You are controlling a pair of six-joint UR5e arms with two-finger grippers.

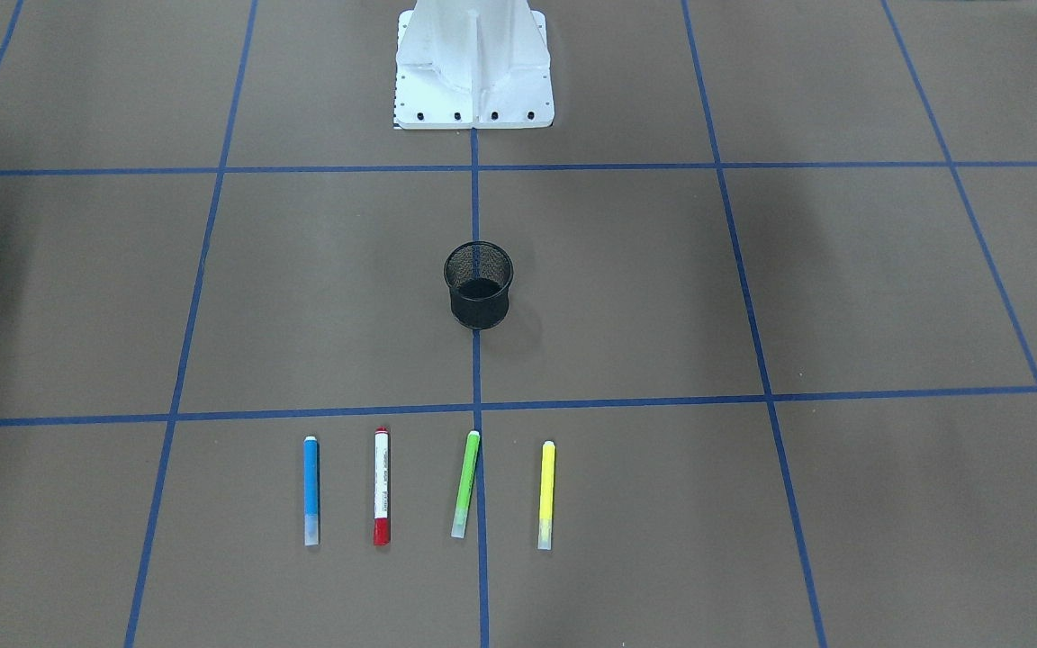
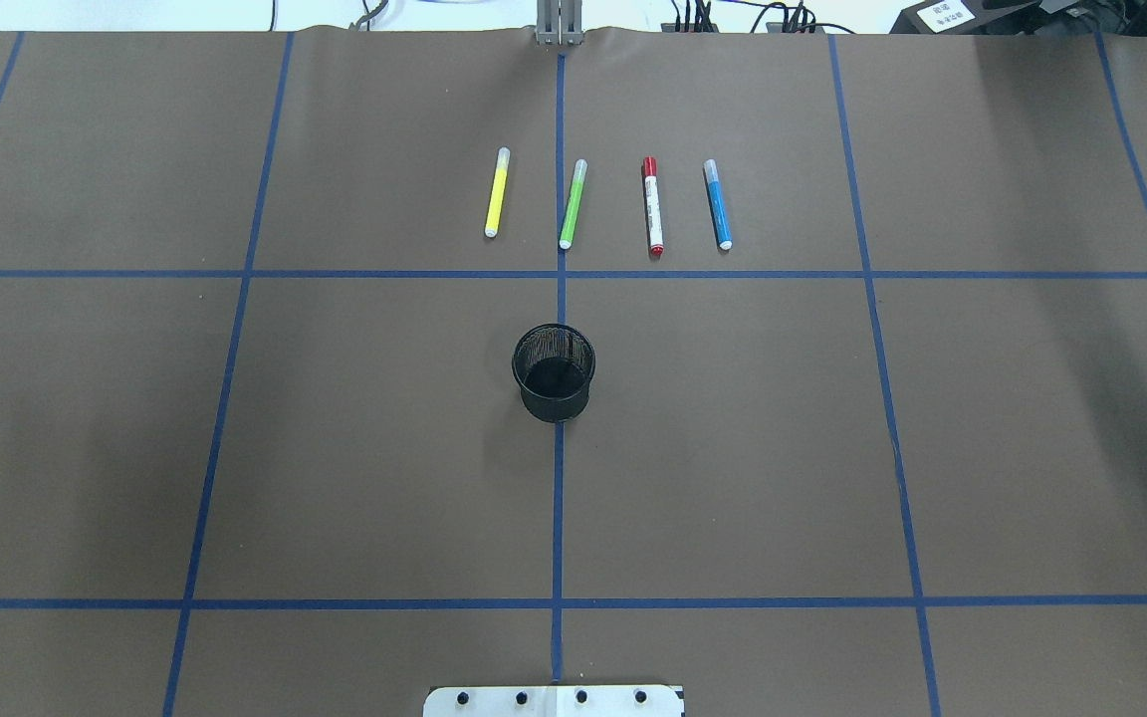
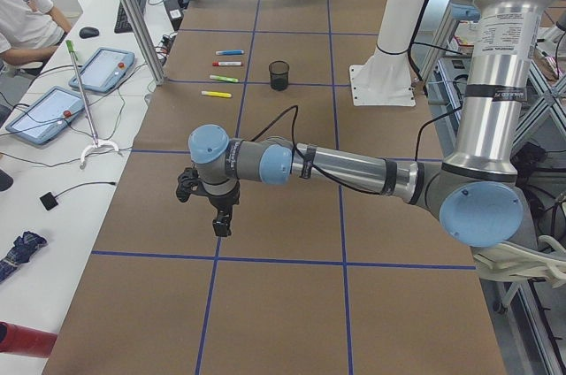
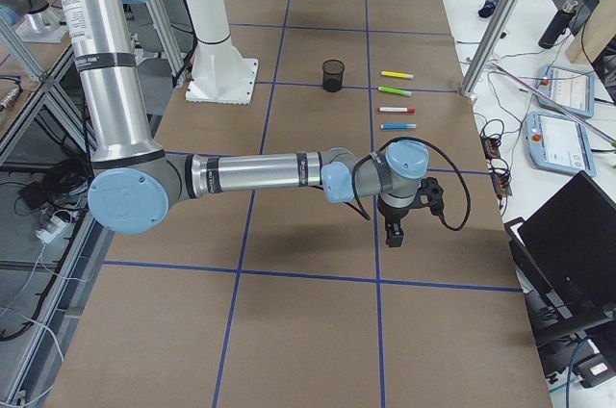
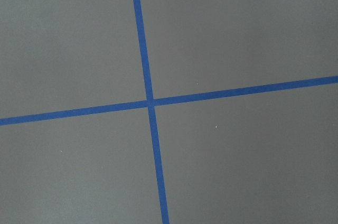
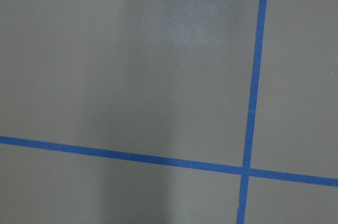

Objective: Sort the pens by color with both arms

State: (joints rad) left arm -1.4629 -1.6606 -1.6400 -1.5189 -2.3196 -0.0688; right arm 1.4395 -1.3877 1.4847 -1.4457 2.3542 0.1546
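Four pens lie side by side on the brown table beyond the black mesh cup [image 2: 554,373]: yellow [image 2: 497,192], light green [image 2: 573,204], white with red ends [image 2: 652,206], blue [image 2: 718,204]. In the front-facing view they are blue [image 1: 311,490], red [image 1: 381,486], green [image 1: 465,484], yellow [image 1: 546,495]. My left gripper [image 3: 221,225] hangs over the table's left end, far from the pens. My right gripper [image 4: 395,235] hangs over the right end. Both show only in side views, so I cannot tell if they are open. The wrist views show only table and tape.
The white pedestal base [image 1: 473,67] stands at the robot's edge. Blue tape lines [image 2: 559,448] grid the table. Aluminium posts [image 3: 133,17] and tablets [image 3: 106,70] line the far edge, and a laptop [image 4: 568,254] sits off the right end. A person [image 3: 22,21] sits nearby.
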